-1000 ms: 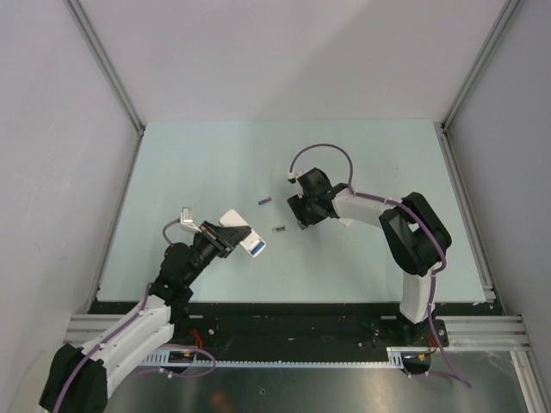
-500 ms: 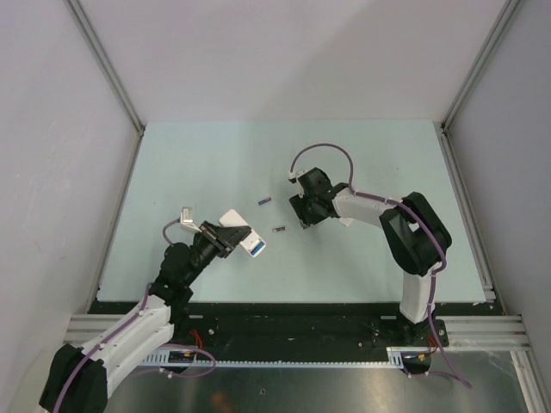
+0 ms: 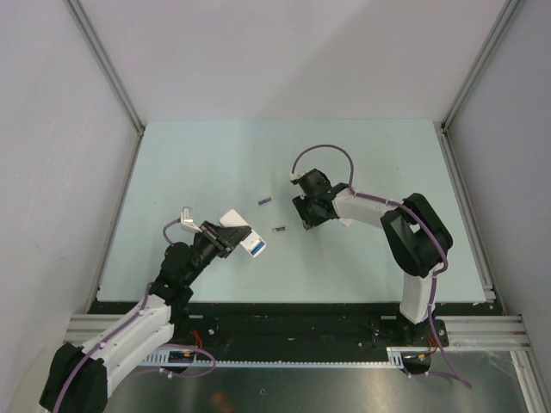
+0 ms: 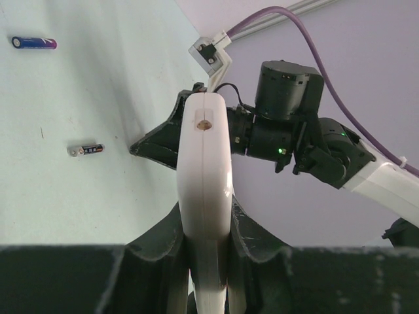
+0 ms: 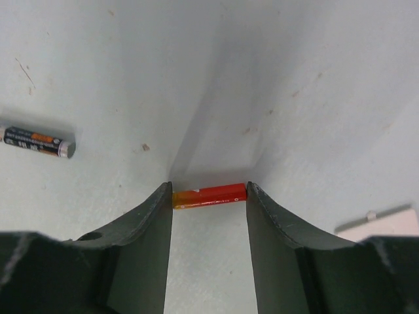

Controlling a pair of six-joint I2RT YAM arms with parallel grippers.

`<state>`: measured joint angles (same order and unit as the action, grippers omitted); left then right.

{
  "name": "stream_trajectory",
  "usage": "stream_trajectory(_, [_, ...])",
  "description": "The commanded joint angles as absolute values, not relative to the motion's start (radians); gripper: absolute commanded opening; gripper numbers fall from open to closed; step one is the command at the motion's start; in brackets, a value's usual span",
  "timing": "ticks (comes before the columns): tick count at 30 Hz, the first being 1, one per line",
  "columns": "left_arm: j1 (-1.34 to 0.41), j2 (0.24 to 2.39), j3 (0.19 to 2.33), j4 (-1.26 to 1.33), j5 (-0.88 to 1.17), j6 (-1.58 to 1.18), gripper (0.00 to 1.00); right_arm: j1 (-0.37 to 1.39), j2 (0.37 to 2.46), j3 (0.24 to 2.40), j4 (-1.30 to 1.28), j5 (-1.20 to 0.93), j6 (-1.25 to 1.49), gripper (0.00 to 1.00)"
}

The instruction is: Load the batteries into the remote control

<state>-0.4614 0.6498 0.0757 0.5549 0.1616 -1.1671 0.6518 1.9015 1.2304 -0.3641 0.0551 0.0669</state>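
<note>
My left gripper point(image 3: 225, 239) is shut on the white remote control point(image 3: 244, 240) and holds it above the table at the near left. In the left wrist view the remote point(image 4: 204, 163) stands edge-on between the jaws of the gripper point(image 4: 204, 229). My right gripper point(image 3: 304, 221) is at the table's middle. In the right wrist view a red battery point(image 5: 209, 195) spans lengthwise between its fingertips, touching both. A dark grey battery point(image 3: 279, 229) lies just left of it and shows in both wrist views point(image 5: 36, 142) point(image 4: 86, 150). A blue-purple battery point(image 3: 265, 201) lies farther back.
A flat white piece point(image 5: 376, 219) lies on the table just right of my right gripper. The pale green table point(image 3: 198, 163) has metal rails along its left and right sides. The blue-purple battery also shows in the left wrist view point(image 4: 34, 42).
My right gripper has shifted slightly to the right. The left arm and the remote have not moved.
</note>
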Motion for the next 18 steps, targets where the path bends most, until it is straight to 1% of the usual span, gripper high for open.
stream_trajectory(1, [-0.453,0.684,0.138,0.584,0.176,-1.16,0.0,0.683,1.751,1.23,-0.446,0.147,0.123,0.1])
stream_trajectory(2, [-0.453,0.699,0.144,0.584,0.178,-1.166,0.0,0.695,1.714,1.23,-0.457,0.175,0.141,0.0])
stream_trajectory(5, [-0.453,0.767,0.182,0.587,0.189,-1.183,0.0,0.788,1.576,1.236,-0.533,0.311,0.17,0.0])
stream_trajectory(7, [-0.456,0.83,0.221,0.6,0.209,-1.187,0.0,0.863,1.527,1.27,-0.583,0.409,0.182,0.0])
stream_trajectory(10, [-0.475,0.909,0.23,0.748,0.21,-1.213,0.0,0.94,1.474,1.333,-0.685,0.497,0.23,0.0])
stream_trajectory(12, [-0.488,0.952,0.25,0.797,0.219,-1.21,0.0,0.983,1.433,1.351,-0.724,0.566,0.265,0.0])
stream_trajectory(15, [-0.509,1.029,0.282,0.854,0.235,-1.203,0.0,1.054,1.379,1.367,-0.732,0.606,0.305,0.0])
stream_trajectory(18, [-0.541,1.091,0.308,0.893,0.232,-1.224,0.0,1.103,1.382,1.39,-0.741,0.62,0.319,0.0])
